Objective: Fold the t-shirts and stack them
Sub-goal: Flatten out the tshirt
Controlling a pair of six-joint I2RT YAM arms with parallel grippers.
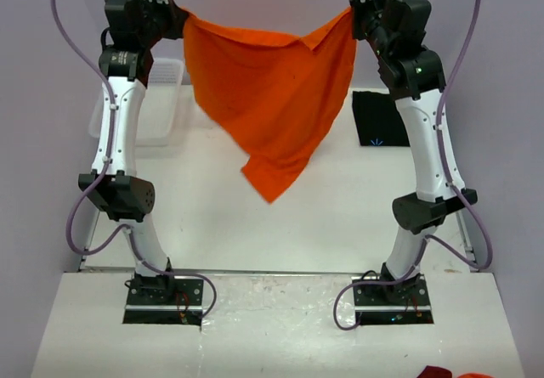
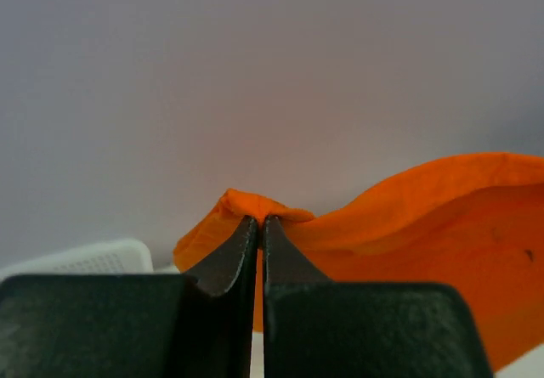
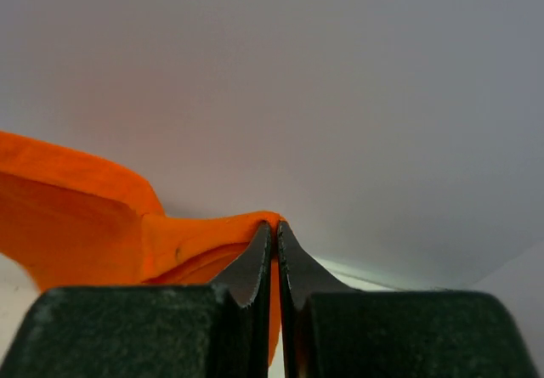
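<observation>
Orange t-shirt [image 1: 272,98], one item, top external view: we record it slung in the air between the two arms, its upper edge stretched from the left gripper [image 1: 182,19] to the right gripper [image 1: 354,18]. The body sags to a point that hangs over the middle of the white table [image 1: 212,225]; we cannot tell whether that tip touches the surface. Both grippers are raised high at the far side, with the cloth running into each.

Black t-shirt [image 1: 378,119], one item, same view: it lies on the table at the far right, partly hidden behind the right arm.

White mesh basket [image 1: 166,98], one item: it stands at the far left, behind the left arm.

Left wrist view: we note the left gripper [image 2: 261,222] with its jaws pressed nearly together, pinching a small bunched fold of the orange t-shirt [image 2: 425,225]. The cloth spreads away to the right. A corner of the basket [image 2: 85,257] shows low on the left.

Right wrist view: the right gripper [image 3: 274,227] is likewise clamped tight on an edge of the orange t-shirt [image 3: 76,217], which trails off to the left.
</observation>
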